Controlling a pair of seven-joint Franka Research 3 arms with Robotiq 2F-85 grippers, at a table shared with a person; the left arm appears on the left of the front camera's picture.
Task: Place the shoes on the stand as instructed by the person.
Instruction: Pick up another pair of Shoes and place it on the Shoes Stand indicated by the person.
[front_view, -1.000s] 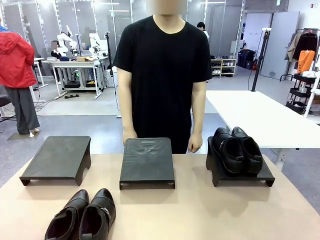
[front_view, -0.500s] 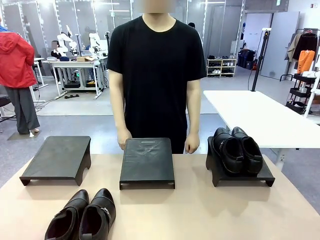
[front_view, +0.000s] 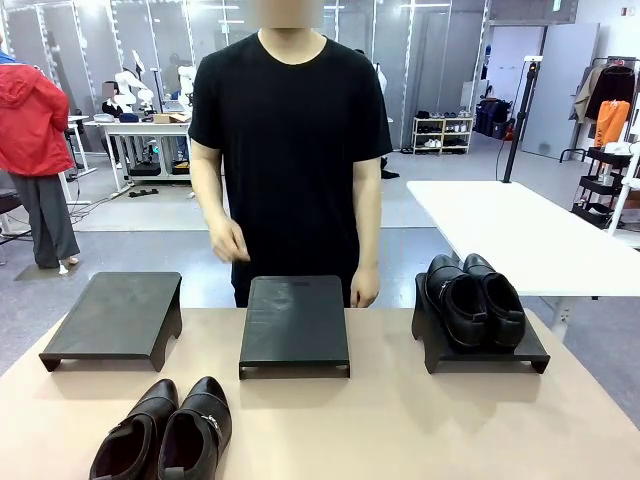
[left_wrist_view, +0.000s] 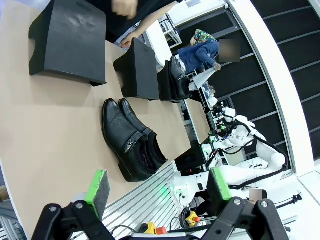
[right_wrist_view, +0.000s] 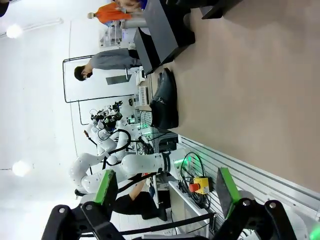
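The buckle pair (front_view: 165, 437) sits on the table (front_view: 420, 420) at the lower left of the front view, toes toward the far side, so the left gripper (left_wrist_view: 157, 186) is likely the nearer. In its wrist view the pair lies mid-frame above the wide jaws, long axis upper left to lower right. The right gripper (right_wrist_view: 166, 187) is wide too, holding nothing. The plain pair (front_view: 476, 298) fills the right stand (front_view: 500, 358); left stand (front_view: 110, 315) and middle stand (front_view: 295, 320) are bare. The person's hand (front_view: 232, 240) hangs above them, possibly about to point; which stand, I cannot tell.

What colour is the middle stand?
The flat-topped middle stand is matte black, clearest in front view.
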